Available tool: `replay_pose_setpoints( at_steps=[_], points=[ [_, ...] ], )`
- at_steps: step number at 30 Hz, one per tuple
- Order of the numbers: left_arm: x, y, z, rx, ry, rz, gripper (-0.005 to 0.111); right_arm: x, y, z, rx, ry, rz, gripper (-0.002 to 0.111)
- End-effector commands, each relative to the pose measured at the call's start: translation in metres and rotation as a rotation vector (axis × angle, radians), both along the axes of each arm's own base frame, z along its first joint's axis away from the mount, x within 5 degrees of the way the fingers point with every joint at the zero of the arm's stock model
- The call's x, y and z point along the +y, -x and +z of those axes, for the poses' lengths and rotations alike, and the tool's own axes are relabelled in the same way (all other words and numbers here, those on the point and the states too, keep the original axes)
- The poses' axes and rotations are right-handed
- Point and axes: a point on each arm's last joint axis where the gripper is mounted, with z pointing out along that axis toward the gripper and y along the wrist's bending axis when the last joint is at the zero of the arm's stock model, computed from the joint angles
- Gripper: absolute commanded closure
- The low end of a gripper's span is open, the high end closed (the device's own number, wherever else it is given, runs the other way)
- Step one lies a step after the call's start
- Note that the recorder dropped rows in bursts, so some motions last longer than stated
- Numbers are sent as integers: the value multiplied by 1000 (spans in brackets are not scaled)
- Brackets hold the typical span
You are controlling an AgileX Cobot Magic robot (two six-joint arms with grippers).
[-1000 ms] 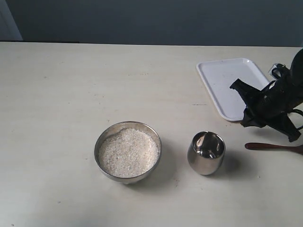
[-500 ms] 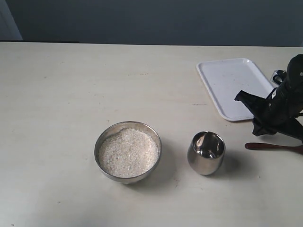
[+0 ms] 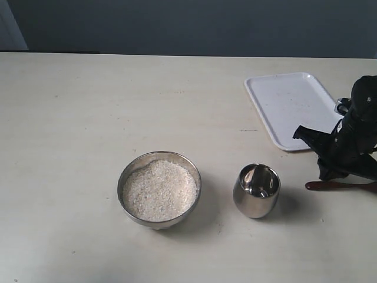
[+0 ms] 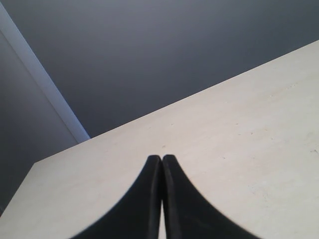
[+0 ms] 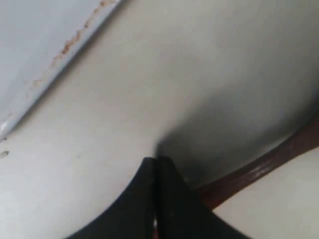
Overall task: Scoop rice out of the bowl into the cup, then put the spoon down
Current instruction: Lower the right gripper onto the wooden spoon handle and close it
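Observation:
The steel bowl (image 3: 196, 175) stands at the front middle of the table, filled with white rice (image 3: 159, 190). To its right is the shiny steel cup (image 3: 256, 197), upright. The dark wooden spoon (image 3: 339, 185) lies flat on the table right of the cup, its handle end toward the cup. My right gripper (image 3: 322, 175) is shut and low over the spoon near its handle end. In the right wrist view the spoon handle (image 5: 264, 167) passes behind the closed fingertips (image 5: 155, 160). My left gripper (image 4: 161, 158) is shut over bare table, holding nothing.
A white rectangular tray (image 3: 291, 106) lies at the back right, just behind my right gripper; its edge (image 5: 40, 30) shows in the right wrist view. A dark wall runs behind the table's far edge.
My right gripper has moved down and toward the front right, from beside the tray to just above the spoon. The bowl and cup have not moved; the spoon has shifted slightly toward the front.

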Motion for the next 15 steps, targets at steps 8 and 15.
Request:
replay_pose_setpoints(
  at_steps=[8, 15],
  points=[
    [0, 1, 2, -12, 12, -2, 106, -8, 19, 1, 211, 84, 43, 109],
    [0, 1, 2, -12, 12, -2, 106, -15, 33, 32, 257, 127, 42, 109]
  ],
)
